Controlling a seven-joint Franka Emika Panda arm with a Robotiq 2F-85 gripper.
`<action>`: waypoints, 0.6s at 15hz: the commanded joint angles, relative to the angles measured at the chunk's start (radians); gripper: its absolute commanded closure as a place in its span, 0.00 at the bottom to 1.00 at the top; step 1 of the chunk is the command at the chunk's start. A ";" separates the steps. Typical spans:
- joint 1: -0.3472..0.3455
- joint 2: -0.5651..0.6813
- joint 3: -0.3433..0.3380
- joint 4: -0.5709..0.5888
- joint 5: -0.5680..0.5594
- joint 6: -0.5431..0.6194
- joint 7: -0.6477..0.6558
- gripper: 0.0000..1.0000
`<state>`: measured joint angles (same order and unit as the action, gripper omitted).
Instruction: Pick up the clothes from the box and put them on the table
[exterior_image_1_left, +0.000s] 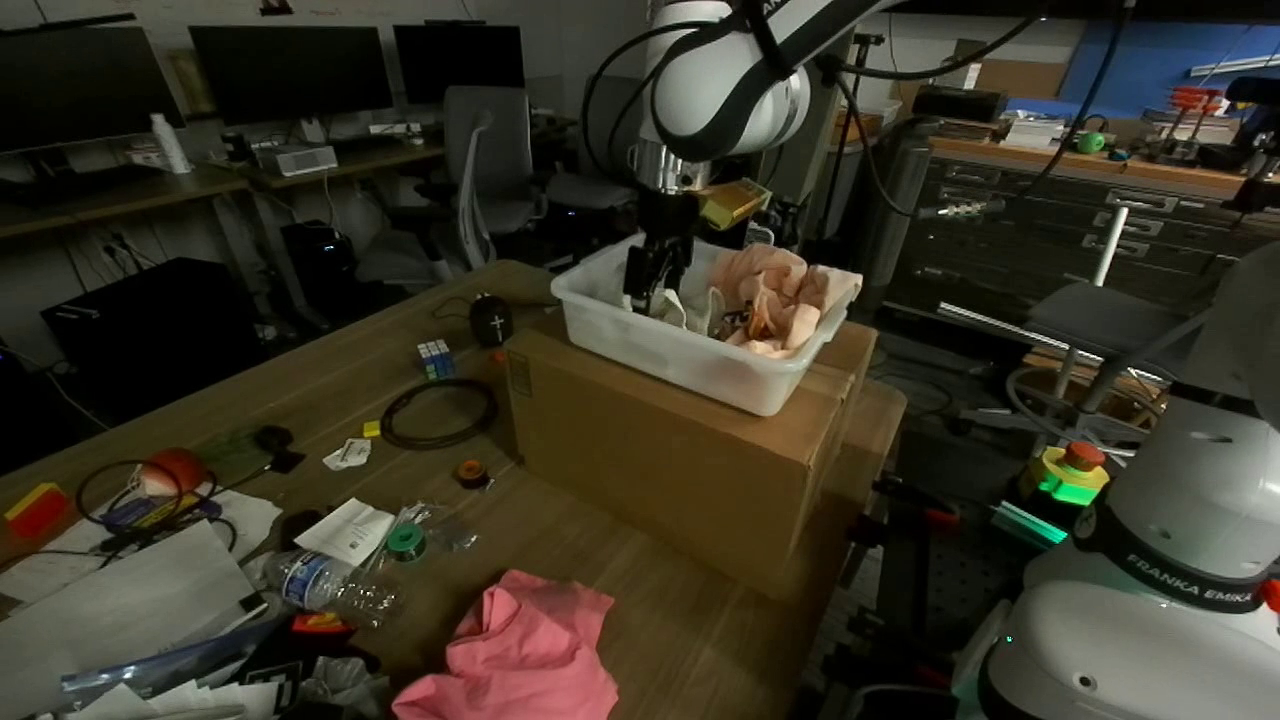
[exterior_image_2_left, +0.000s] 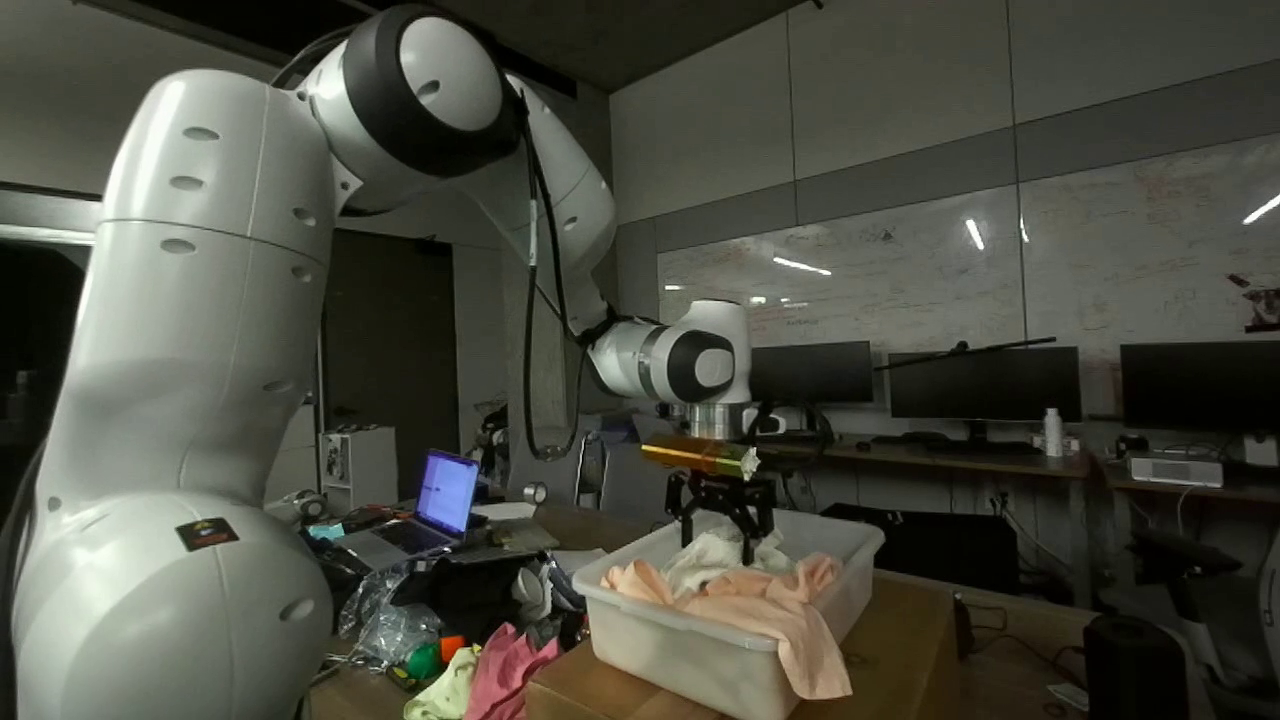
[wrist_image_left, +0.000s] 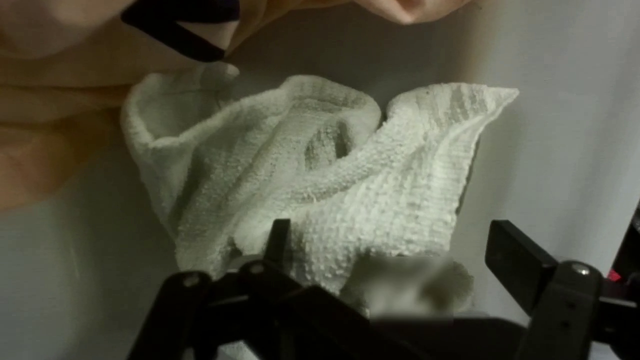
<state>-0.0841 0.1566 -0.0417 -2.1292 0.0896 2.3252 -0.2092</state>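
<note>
A white plastic box (exterior_image_1_left: 680, 365) stands on a cardboard carton on the wooden table (exterior_image_1_left: 690, 660). It holds a white textured cloth (wrist_image_left: 325, 175) and a peach cloth (exterior_image_1_left: 765, 290). In an exterior view the peach cloth (exterior_image_2_left: 800, 620) hangs over the box rim. My gripper (wrist_image_left: 390, 227) is open, with its fingers apart over the near part of the white cloth. In both exterior views the gripper (exterior_image_1_left: 655, 290) (exterior_image_2_left: 718, 545) points down inside the box. I cannot tell whether the fingers touch the cloth. A pink cloth (exterior_image_1_left: 530, 650) lies on the table, with a pale yellow cloth (exterior_image_2_left: 447, 685) beside it.
The cardboard carton (exterior_image_1_left: 650, 460) raises the box above the table. A plastic bottle (exterior_image_1_left: 330, 588), papers (exterior_image_1_left: 130, 600), a tape roll (exterior_image_1_left: 406, 541), a cable loop (exterior_image_1_left: 440, 412) and a puzzle cube (exterior_image_1_left: 436, 358) lie on the table. A laptop (exterior_image_2_left: 430, 515) stands farther along.
</note>
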 joint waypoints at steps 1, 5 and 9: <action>0.009 0.014 -0.013 -0.009 -0.063 0.073 0.067 0.00; 0.019 0.025 -0.024 -0.018 -0.164 0.137 0.189 0.00; 0.022 0.028 -0.031 -0.023 -0.235 0.149 0.276 0.34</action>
<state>-0.0826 0.1834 -0.0493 -2.1471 -0.0958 2.4437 0.0001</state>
